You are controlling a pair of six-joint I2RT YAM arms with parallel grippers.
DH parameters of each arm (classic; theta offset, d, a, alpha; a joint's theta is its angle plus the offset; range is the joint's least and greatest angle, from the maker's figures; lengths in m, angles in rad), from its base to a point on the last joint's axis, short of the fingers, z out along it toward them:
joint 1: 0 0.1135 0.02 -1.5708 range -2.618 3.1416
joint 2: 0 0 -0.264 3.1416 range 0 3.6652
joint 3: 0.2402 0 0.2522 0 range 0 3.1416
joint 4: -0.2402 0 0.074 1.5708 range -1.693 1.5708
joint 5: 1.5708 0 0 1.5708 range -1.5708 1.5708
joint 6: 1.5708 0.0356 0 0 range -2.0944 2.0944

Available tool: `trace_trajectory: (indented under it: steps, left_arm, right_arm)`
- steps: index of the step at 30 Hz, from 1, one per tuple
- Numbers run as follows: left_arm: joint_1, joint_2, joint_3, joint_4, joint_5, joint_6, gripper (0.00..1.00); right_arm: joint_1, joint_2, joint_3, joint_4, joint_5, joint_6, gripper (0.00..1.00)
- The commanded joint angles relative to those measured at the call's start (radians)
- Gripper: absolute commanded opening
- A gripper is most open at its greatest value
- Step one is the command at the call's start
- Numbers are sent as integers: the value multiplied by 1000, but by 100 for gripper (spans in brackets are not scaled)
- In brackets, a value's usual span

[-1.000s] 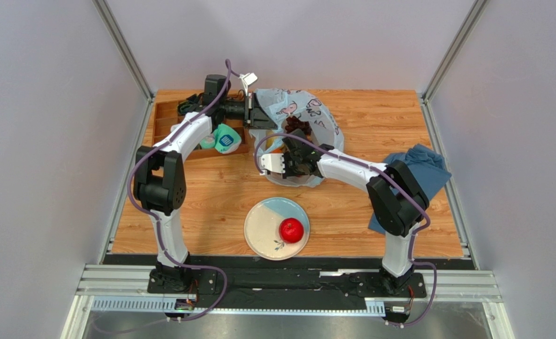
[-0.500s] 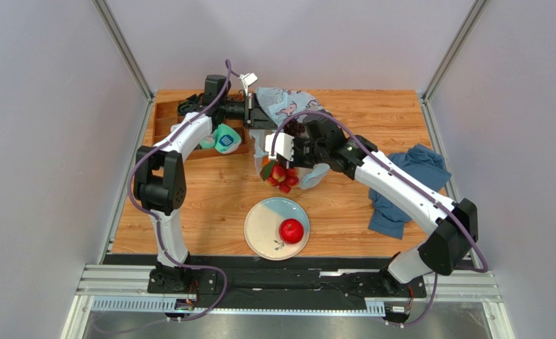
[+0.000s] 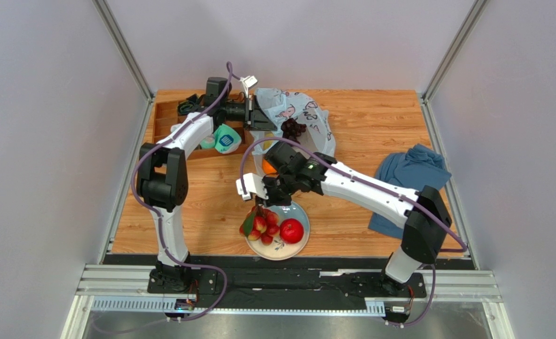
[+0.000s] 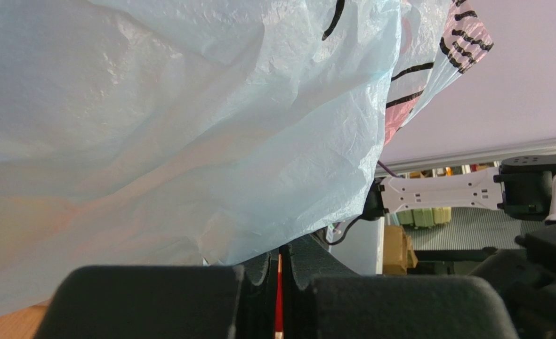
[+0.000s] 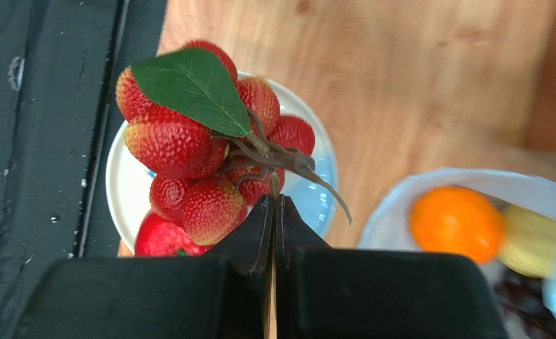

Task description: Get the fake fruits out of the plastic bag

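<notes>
My right gripper (image 3: 263,203) (image 5: 273,201) is shut on the stem of the cluster of small red-yellow fruits (image 3: 261,223) (image 5: 203,148) with a green leaf and holds it over the left side of the plate (image 3: 295,210) (image 5: 128,183). The red apple (image 3: 291,230) (image 5: 157,240) lies on the plate. My left gripper (image 3: 263,116) (image 4: 279,258) is shut on the edge of the pale-blue plastic bag (image 3: 298,113) (image 4: 189,127) and holds it up. An orange (image 3: 268,167) (image 5: 457,222), a yellow pear (image 5: 532,240) and the dark grape bunch (image 3: 292,128) sit in the bag.
A wooden tray (image 3: 167,121) at the back left holds teal-and-white rolled socks (image 3: 225,139) and dark items. A dark-blue cloth (image 3: 408,173) lies at the right. The table's black front edge (image 5: 54,141) runs just beyond the plate.
My right gripper has pulled the red fruit cluster out of the bag and carried it toward the near edge, over the plate. The left gripper has stayed holding the bag.
</notes>
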Motion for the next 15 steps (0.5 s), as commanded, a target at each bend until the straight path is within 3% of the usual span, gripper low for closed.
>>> trace_trajectory:
  steps: [1,11,13,14,15]
  left_arm:
    - [8,2,46,14,16,12,0]
    - [8,2,43,18,16,7,0]
    - [8,5,48,18,16,4,0]
    - [8,5,49,18,16,3,0]
    - [8,5,51,18,19,3,0]
  right_arm:
    - [21,73,-6,-8,-39,9,3]
    - [38,147,24,6,27,35,9]
    - [38,146,23,6,59,38,25]
    - [33,134,21,10,68,41,40]
    - [33,123,23,15,76,54,45]
